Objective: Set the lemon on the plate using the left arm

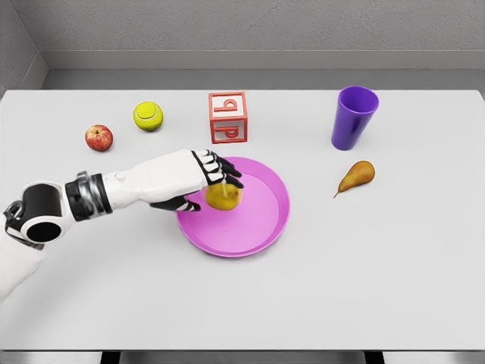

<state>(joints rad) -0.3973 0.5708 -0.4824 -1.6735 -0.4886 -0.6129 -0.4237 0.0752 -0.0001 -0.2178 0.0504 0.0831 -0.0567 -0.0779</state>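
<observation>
Your left hand (pixel 203 182) reaches in from the left edge of the view, white forearm stretched over the table (pixel 379 273), black-jointed fingers (pixel 227 173) curled over the far side of the lemon (pixel 224 196), thumb low and clear of the near-left side of the fruit; count it as open around the lemon. The lemon sits inside the left part of the plate (pixel 258 220). The plate is pink, round, shallow-rimmed, placed near the middle of the table. Just beyond its far rim stands a block (pixel 228 117), red-edged with white faces and a red letter on each visible face, upright, apart from the plate. Far left: a tennis ball (pixel 148 116), yellow-green, and nearer and further left of it an apple (pixel 98 137), red, the two close but not touching. Far right: a cup (pixel 353 117), purple, upright, mouth open. Nearer than the cup, right of the plate and well apart from it: a pear (pixel 356 177), brownish-yellow, lying on its side, stem pointing near-left.
</observation>
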